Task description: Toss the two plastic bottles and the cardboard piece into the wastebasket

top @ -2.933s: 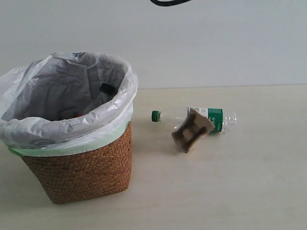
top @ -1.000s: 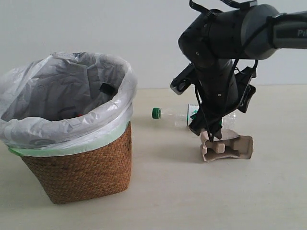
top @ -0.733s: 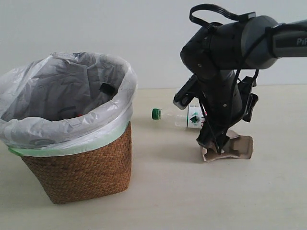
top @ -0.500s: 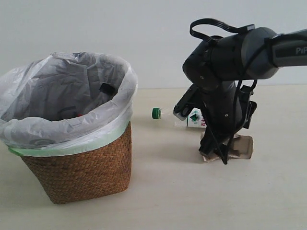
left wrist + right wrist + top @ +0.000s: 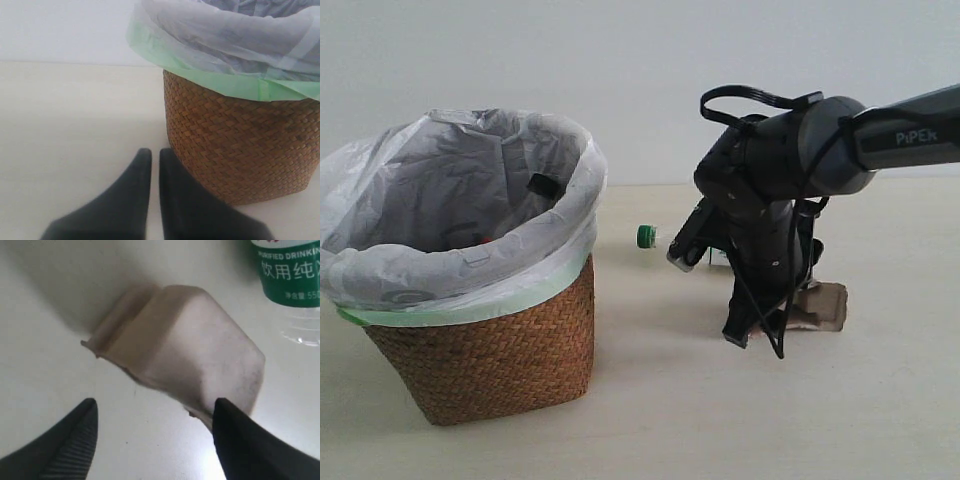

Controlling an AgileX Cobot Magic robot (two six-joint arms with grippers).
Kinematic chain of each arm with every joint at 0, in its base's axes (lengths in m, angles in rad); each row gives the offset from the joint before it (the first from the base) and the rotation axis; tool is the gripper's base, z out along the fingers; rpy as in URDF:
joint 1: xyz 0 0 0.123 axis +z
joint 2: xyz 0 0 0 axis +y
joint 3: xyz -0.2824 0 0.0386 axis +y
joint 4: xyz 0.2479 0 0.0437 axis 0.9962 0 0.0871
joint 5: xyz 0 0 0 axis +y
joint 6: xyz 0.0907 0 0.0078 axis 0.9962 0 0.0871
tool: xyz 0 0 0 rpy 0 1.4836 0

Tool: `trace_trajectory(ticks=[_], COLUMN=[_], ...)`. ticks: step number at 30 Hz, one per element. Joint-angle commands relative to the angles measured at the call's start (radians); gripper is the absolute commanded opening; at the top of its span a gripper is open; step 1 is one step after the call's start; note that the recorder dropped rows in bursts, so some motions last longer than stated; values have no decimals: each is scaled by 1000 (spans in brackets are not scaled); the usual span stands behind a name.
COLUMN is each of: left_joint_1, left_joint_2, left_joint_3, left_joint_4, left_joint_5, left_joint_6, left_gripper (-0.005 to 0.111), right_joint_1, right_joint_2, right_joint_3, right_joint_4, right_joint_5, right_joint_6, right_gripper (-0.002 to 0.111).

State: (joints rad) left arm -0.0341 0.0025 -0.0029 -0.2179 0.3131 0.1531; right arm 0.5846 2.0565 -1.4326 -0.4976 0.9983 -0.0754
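Note:
The wicker wastebasket (image 5: 490, 350) with its white bag stands at the left. A black cap (image 5: 542, 184) shows inside it, and the rest of that bottle is hidden. The green-capped bottle (image 5: 645, 236) lies behind my right arm; its green label (image 5: 290, 270) shows in the right wrist view. The grey-brown cardboard piece (image 5: 822, 305) (image 5: 195, 355) lies flat on the table. My right gripper (image 5: 752, 330) (image 5: 154, 407) is open and low beside it, with one fingertip (image 5: 222, 412) at the cardboard's edge. My left gripper (image 5: 155, 155) is shut and empty, next to the wastebasket (image 5: 240, 145).
A pale table (image 5: 650, 420) runs to a plain white wall behind. My right arm (image 5: 770, 180) bends down over the bottle, and a black cable (image 5: 780, 345) hangs beside the gripper.
My right arm came into view and has lowered to the table. The cardboard went from mid-air in front of the bottle to lying flat further right. The arm now covers most of the bottle.

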Motion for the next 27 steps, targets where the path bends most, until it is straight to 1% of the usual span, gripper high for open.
trace_trajectory(ticks=[1, 3, 8, 10, 13, 18, 20, 21, 22, 23, 27], left_joint_1=[3, 3, 3, 3, 3, 3, 3, 3, 3, 3, 3], left_joint_2=[-2, -2, -2, -2, -2, -2, -2, -2, -2, -2, -2], left_joint_3=[3, 3, 3, 3, 3, 3, 3, 3, 3, 3, 3], left_joint_4=[2, 2, 2, 2, 2, 2, 2, 2, 2, 2, 2], left_joint_5=[-3, -3, -3, -3, -3, -3, -3, -3, -3, -3, -3], left_joint_6=[-9, -9, -9, -9, -9, -9, -9, -9, -9, -9, -9], left_gripper=[6, 6, 6, 6, 6, 6, 6, 6, 6, 6, 6], right_joint_1=[-6, -6, -6, -6, -6, -6, -6, -6, -6, -6, -6], right_joint_2=[8, 10, 10, 10, 10, 10, 10, 10, 9, 4, -28], right_joint_3=[2, 2, 2, 2, 2, 2, 2, 2, 2, 2, 2], right_joint_4=[-36, -43, -90, -95, -103, -130, -143, -145, -145, -147, -136], right_joint_5=[-27, -37, -52, -54, -64, -68, -47, -30, -25, -25, 3], right_joint_6=[-3, -1, 2, 7, 12, 50, 68, 69, 75, 92, 83], right_gripper=[59, 53, 26, 24, 27, 27, 20, 7, 2, 0, 0])
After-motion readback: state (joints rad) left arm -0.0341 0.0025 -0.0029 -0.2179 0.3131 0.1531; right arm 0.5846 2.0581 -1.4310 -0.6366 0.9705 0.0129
